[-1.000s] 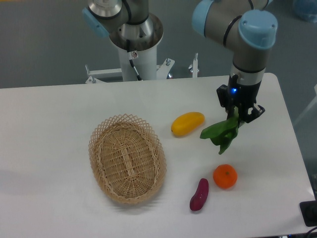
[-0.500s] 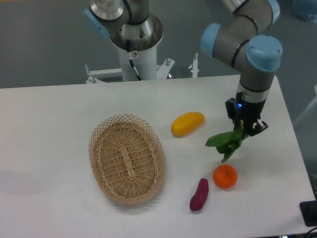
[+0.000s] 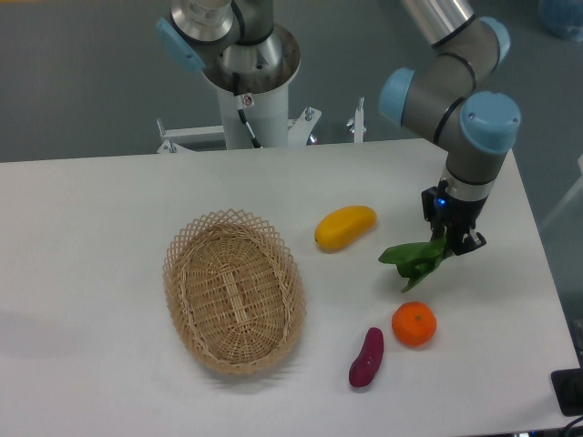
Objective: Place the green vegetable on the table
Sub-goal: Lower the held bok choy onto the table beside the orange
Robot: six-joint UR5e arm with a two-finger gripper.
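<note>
Gripper (image 3: 450,238) clenched on the green vegetable (image 3: 414,259), whose leaves droop low over the table (image 3: 100,218), perhaps touching it, between the yellow mango (image 3: 345,227) and the orange (image 3: 414,324).

The green vegetable (image 3: 414,259) is a small leafy piece with dark green, floppy leaves. Its upper right end is clamped in the gripper (image 3: 448,242), and the stalk end cannot be made out there. From that hold the leaves droop down and to the left, spreading into a few pointed lobes low over the surface (image 3: 109,218); whether the leaf tips touch it cannot be told. The surface is a large, plain white, flat rectangular top, and the vegetable sits over its right part.
</note>
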